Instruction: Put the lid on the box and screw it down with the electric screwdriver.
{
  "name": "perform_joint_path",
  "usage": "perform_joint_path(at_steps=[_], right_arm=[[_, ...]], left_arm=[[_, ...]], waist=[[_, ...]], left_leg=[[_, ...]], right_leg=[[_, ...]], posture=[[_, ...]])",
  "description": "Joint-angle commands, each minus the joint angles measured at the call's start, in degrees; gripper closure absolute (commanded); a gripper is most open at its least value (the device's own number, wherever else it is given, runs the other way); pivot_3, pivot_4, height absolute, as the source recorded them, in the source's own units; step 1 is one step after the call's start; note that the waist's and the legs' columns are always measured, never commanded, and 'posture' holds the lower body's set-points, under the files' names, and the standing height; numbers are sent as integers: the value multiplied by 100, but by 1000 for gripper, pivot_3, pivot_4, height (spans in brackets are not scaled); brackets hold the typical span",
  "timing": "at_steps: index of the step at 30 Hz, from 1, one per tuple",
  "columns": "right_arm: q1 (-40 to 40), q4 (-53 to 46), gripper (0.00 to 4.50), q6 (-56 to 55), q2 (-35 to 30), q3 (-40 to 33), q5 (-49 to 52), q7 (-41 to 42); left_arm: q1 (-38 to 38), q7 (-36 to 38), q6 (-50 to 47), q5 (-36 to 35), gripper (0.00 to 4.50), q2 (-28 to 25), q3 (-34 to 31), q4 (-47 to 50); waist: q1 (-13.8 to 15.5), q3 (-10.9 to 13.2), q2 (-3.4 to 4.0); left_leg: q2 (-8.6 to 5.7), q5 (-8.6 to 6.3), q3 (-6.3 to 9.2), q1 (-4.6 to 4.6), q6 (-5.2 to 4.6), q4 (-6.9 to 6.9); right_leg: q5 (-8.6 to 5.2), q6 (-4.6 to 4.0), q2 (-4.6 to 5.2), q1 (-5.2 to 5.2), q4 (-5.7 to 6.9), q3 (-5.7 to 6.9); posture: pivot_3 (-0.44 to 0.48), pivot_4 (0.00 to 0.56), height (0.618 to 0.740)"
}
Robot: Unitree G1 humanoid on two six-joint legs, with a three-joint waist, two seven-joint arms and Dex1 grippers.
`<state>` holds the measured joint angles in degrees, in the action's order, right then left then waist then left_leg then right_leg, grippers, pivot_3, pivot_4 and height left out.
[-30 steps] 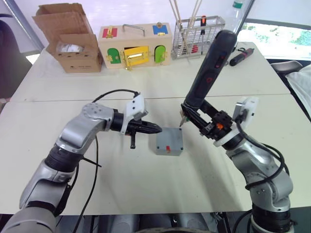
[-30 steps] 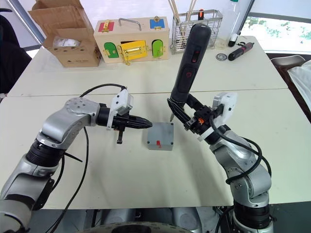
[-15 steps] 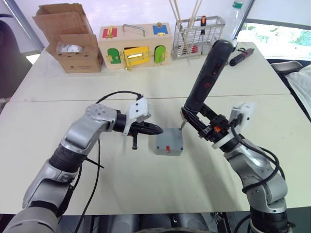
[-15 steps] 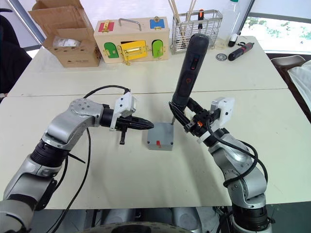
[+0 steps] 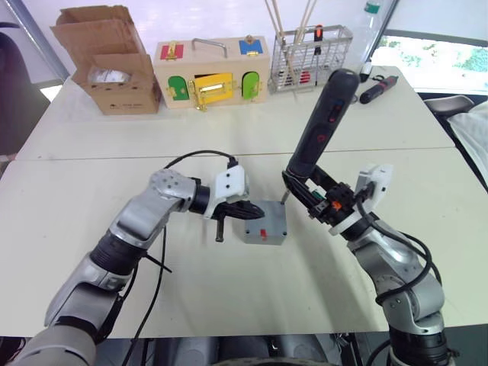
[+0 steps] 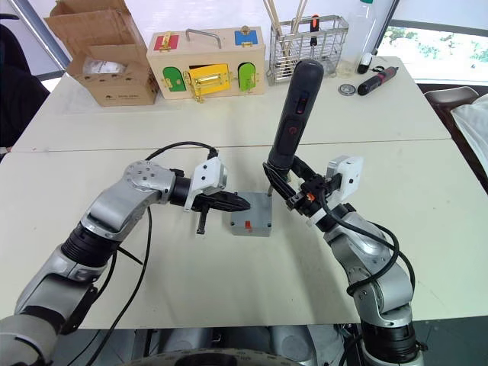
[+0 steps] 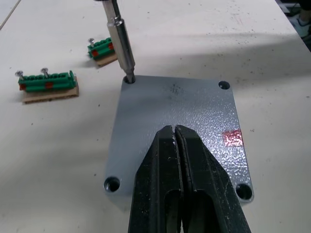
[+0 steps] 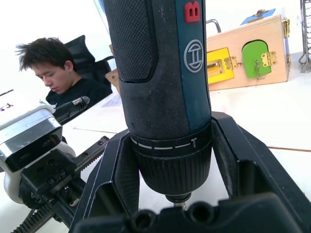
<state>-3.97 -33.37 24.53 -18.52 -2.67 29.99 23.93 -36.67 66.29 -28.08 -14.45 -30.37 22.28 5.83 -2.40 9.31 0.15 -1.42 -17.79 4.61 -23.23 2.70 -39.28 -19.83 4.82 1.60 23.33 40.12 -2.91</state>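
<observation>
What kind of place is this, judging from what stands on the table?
Probably a robotics lab or test workspace. On the white table stand a wooden latch box with coloured doors, a wire rack of tools and an open cardboard box, while the right gripper holds an electric screwdriver.

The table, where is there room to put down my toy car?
The near strip of the table, between the two arms and in front of the grey box, is bare. So is the wide middle band behind the left gripper. The far edge is crowded: cardboard box, wooden box, wire rack.
</observation>
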Motion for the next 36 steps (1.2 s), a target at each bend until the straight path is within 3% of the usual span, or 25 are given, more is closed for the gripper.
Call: perform_joint_path(at_steps=[1, 14, 21, 36], right_arm=[[-5, -138, 2720, -300, 0, 29, -84, 94], [159, -6, 2720, -497, -218, 309, -438, 369], [12, 169, 2720, -340, -272, 534, -628, 310], [209, 468, 2720, -254, -309, 656, -957, 275]], left_arm=[[86, 48, 18, 54, 4500, -25, 72, 119], [142, 83, -29, 88, 4500, -58, 81, 137], [249, 56, 86, 262, 4500, -96, 158, -61], [319, -4, -21, 243, 4500, -40, 172, -40]], waist=[[2, -1, -1], [4, -8, -5], [6, -16, -14], [22, -93, -46]], left_leg=[[0, 0, 0, 0, 0, 0], [0, 0, 0, 10, 0, 0], [1, -22, 2, 89, -40, 12], [2, -24, 8, 105, -42, 11]], right_leg=[[0, 0, 0, 0, 0, 0], [0, 0, 0, -12, 0, 0], [-1, -1, -1, -90, -9, 0], [-1, -1, -3, -107, -10, 1]], posture=[[0, 150, 740], [0, 150, 740], [0, 150, 740], [0, 150, 740]])
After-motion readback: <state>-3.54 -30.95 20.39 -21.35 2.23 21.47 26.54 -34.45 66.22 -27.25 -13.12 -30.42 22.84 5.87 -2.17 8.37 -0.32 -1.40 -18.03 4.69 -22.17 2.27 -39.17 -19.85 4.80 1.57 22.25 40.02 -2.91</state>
